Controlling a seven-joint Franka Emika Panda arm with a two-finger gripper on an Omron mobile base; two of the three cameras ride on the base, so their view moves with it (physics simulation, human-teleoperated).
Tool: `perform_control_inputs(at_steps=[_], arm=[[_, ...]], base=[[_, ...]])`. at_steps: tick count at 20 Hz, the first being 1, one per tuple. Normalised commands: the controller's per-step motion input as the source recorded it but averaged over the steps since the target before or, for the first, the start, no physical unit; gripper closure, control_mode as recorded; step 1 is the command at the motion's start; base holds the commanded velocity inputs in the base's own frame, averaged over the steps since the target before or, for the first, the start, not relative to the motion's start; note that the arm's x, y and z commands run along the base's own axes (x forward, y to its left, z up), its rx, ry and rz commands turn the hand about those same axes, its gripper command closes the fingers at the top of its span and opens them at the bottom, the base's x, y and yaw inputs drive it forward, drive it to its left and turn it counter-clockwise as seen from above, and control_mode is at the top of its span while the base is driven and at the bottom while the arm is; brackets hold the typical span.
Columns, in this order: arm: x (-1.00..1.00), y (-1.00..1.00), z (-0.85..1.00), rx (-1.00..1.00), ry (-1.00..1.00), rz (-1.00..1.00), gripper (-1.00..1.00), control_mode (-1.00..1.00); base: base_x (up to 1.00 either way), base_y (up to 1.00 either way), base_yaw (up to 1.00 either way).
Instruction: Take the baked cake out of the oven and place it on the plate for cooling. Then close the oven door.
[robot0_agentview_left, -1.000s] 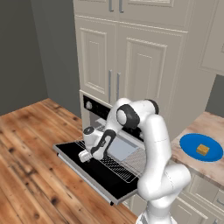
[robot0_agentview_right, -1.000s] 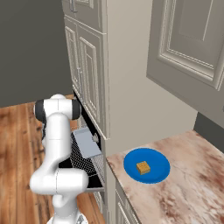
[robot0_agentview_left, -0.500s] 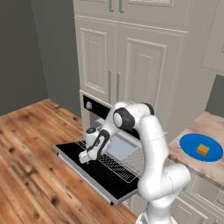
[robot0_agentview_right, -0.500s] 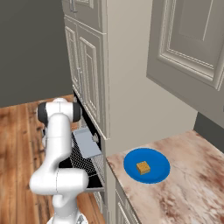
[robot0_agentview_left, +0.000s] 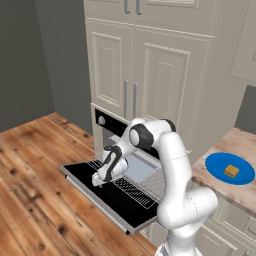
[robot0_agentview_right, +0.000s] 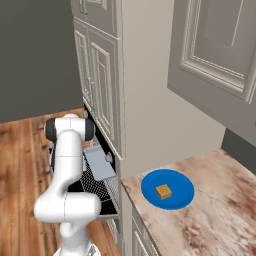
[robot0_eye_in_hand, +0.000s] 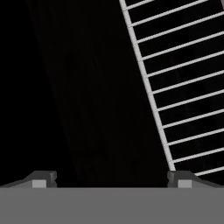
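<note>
While the cake (robot0_agentview_right: 163, 191) is sitting on the plate (robot0_agentview_right: 184, 198), the end effector (robot0_agentview_left: 102, 176) is hovering open over the lowered door (robot0_agentview_left: 87, 180); closing it calls for getting under its front edge.

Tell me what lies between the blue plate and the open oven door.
In the right base view, bare marbled counter runs from the plate to its edge; past that, the pulled-out wire rack with the grey tray sits over the oven door.

Orange-tan baked cake (robot0_agentview_left: 231, 171) on a plain bright blue plate (robot0_agentview_left: 215, 164), mottled pink-beige counter (robot0_agentview_right: 220, 220), black glass oven door (robot0_agentview_left: 105, 196) with silver edge, silver wire rack (robot0_eye_in_hand: 183, 87), pale grey baking tray (robot0_agentview_right: 99, 164), cream panelled cabinets (robot0_agentview_left: 160, 75), striped brown wood floor (robot0_agentview_left: 30, 200).
</note>
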Motion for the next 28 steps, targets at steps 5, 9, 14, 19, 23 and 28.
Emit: perform_control_inputs(at_steps=[5, 9, 14, 19, 23, 28], arm=[[0.08, 0.0, -0.27, 0.03, 0.02, 0.0, -1.0, -1.0], [0.02, 0.03, -0.23, 0.0, 0.01, 0.0, -1.0, -1.0], [0.07, 0.0, -0.3, 0.0, 0.0, 0.0, -1.0, -1.0], [0.18, -0.02, -0.32, 0.0, 0.0, 0.0, -1.0, -1.0], [0.32, -0.21, -0.36, 0.0, 0.0, 0.0, -1.0, -1.0], [0.4, -0.33, -0.36, 0.0, 0.0, 0.0, -1.0, -1.0]], base=[[0.0, 0.0, 0.0], [0.0, 0.0, 0.0], [0.0, 0.0, 0.0], [0.0, 0.0, 0.0], [0.0, 0.0, 0.0], [0.0, 0.0, 0.0]])
